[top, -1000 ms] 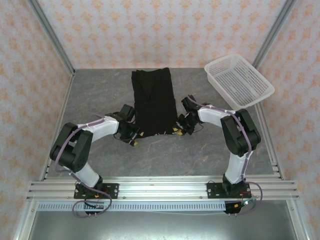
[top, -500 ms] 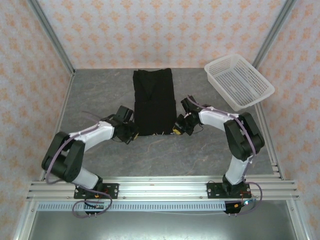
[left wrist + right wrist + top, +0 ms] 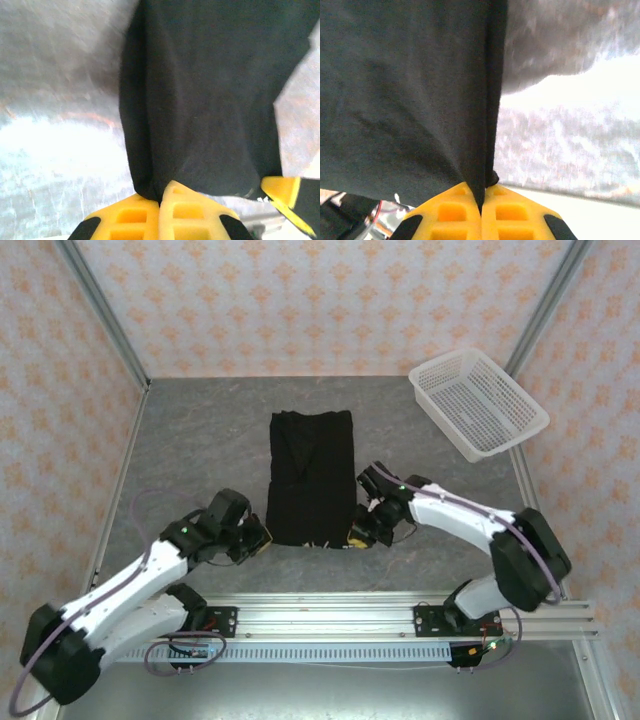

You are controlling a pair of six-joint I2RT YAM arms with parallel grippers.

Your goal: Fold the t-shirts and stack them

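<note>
From the top camera: the black t-shirt (image 3: pixel 311 475) lies mid-table as a long narrow strip, sleeves already tucked in and plain side up, so no print showing. The left gripper (image 3: pixel 262 537) and right gripper (image 3: pixel 358 535) sit low at the two near corners of the hem, one each side. My guess is they've taken both corners so the edge stays straight and level when it gets carried over for the next fold. The white basket (image 3: pixel 478 403) sits off at the far right corner of the table (image 3: pixel 200 440), well apart from all this.

Left wrist cam: the left gripper (image 3: pixel 159 200) has its yellow fingers pressed together with the t-shirt (image 3: pixel 210 90) corner pinched between them. The cloth fans out flat from the pinch. A bit of yellow at the right edge looks like the other arm's finger (image 3: pixel 282 192).

Right wrist cam is the same story mirrored. The right gripper (image 3: pixel 481 200) is clamped tight on its corner, and the t-shirt (image 3: pixel 400 90) edge bunches into a thick fold right at the fingertips. So it has several layers, which makes sense if the whole stack has to move as one
</note>
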